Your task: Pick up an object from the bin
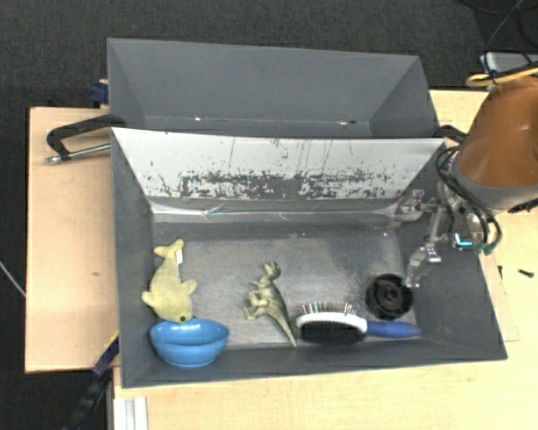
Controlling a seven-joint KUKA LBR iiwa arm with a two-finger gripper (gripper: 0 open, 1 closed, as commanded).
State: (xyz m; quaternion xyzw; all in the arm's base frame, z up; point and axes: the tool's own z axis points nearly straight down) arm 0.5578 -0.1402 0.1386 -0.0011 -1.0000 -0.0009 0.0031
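Note:
My gripper (421, 260) hangs at the right side of the bin, just above and to the right of a black round cap-like thing (387, 296) on the floor. Its fingertips point down toward the floor; nothing shows between them. Just in front of the black thing lies a hairbrush (341, 327) with a black and white head and a blue handle, along the front wall. A small tan dinosaur figure (269, 303) stands left of the brush.
A yellow plush animal (170, 287) lies at the front left, and a blue bowl (189, 342) sits in the front left corner. The arm with its orange cover reaches in over the right rim. The back half of the floor is bare.

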